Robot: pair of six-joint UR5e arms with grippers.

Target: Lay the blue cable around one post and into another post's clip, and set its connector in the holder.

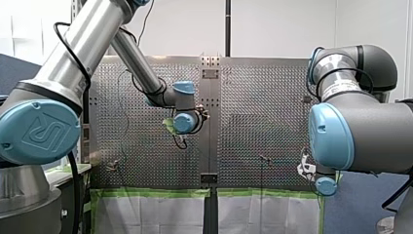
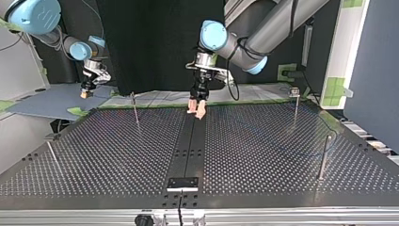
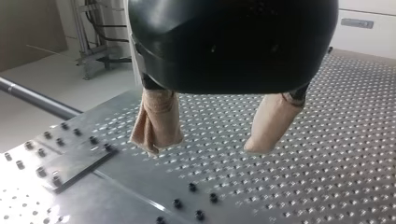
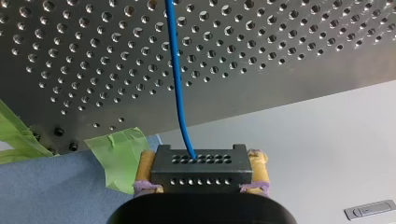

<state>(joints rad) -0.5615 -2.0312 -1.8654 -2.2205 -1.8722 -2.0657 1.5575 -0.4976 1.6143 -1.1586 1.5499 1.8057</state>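
In the right wrist view my right gripper (image 4: pixel 203 161) is shut on a black connector block (image 4: pixel 201 176) with rows of holes. The blue cable (image 4: pixel 176 79) runs from the block out over the perforated table (image 4: pixel 280 56). That gripper (image 2: pixel 85 94) hangs past the table's far left corner in the top view. My left gripper (image 3: pixel 207 145) is open, its beige pads (image 3: pixel 156 121) a little above the table's middle strip with nothing between them. It (image 2: pixel 197 108) sits at the far middle in the top view. A black holder plate (image 2: pixel 183 183) lies at the near middle edge.
Thin upright posts stand on the table in the top view: one at the right (image 2: pixel 323 157), one at the far right (image 2: pixel 295 106), one at the far left (image 2: pixel 135 109), one at the left (image 2: pixel 51 153). Green tape (image 4: pixel 119 154) marks the table's edge over a blue mat.
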